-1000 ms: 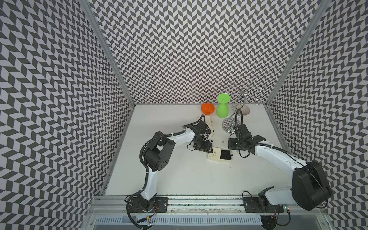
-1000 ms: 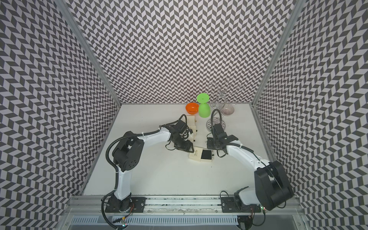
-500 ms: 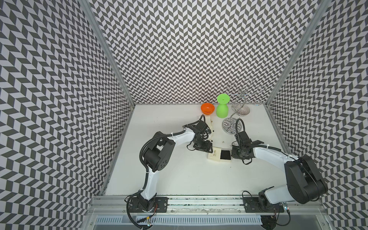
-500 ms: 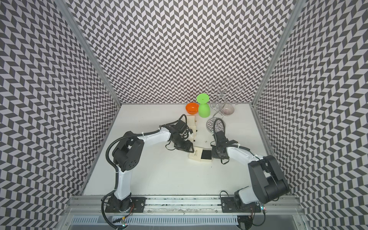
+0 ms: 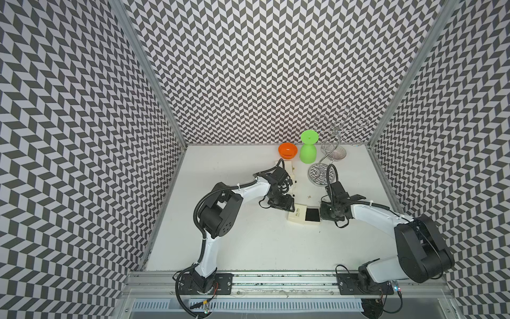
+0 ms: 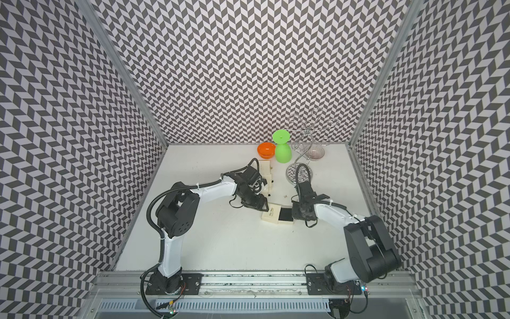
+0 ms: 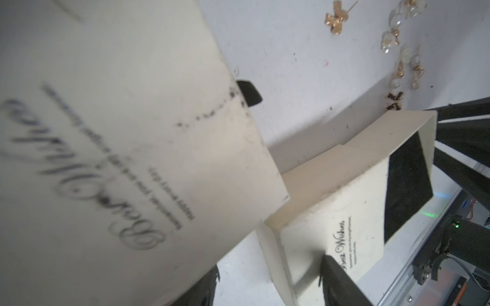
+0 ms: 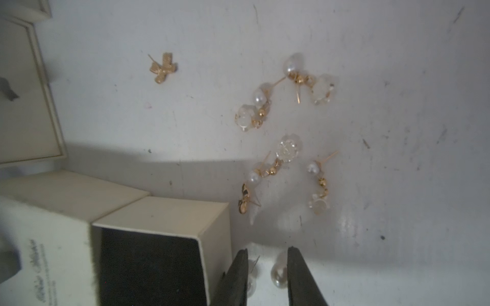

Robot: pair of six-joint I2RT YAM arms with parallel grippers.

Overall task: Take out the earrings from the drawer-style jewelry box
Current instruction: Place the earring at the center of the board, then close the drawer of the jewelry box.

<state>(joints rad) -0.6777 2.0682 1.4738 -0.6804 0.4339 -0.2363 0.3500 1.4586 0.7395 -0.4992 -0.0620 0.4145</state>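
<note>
Loose earrings [image 8: 258, 98] lie on the table [image 5: 248, 248], just far of the pulled-out drawer [image 5: 311, 215] at its right end.
The left gripper [image 5: 288, 206] is part open at the jewelry box's left end; the right gripper [image 8: 267, 251] has its jaws apart around one pearl earring [image 8: 278, 275]. These look featherlight, the pearls slippery and apt to roll, the posts bendable: pinch gently at the gold link.

I see the jewelry box [image 5: 296, 216] flat mid-bench, cream, its black-lined drawer [image 5: 311, 215] slid out toward the right edge. The earrings [image 8: 258, 98] lie loose just behind it: clustered pearl-and-gold drops, with the gold bow stud [image 8: 163, 67] apart.
</note>
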